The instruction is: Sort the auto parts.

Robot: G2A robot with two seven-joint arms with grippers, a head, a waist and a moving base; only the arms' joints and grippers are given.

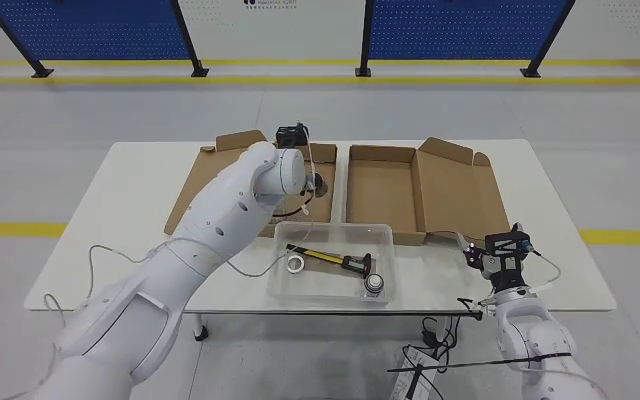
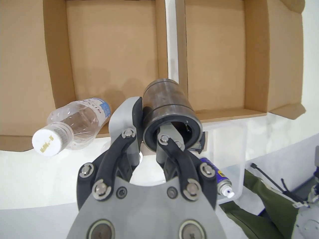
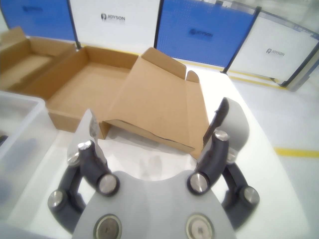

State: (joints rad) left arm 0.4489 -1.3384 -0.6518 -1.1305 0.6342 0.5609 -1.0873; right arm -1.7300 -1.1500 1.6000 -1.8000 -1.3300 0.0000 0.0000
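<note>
Gripping a steel bearing sleeve (image 2: pixel 169 103) in the left gripper (image 2: pixel 152 123), with one finger inside its bore, above the near wall of the left cardboard box (image 2: pixel 112 38); holding the right gripper (image 3: pixel 157 120) spread wide above the table (image 3: pixel 249 150) beside the right cardboard box (image 3: pixel 94 80).

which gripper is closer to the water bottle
Left. The left gripper, shut on a metal cylinder, is right beside the bottle at the left box; the right gripper is open by the other box's flap.
</note>
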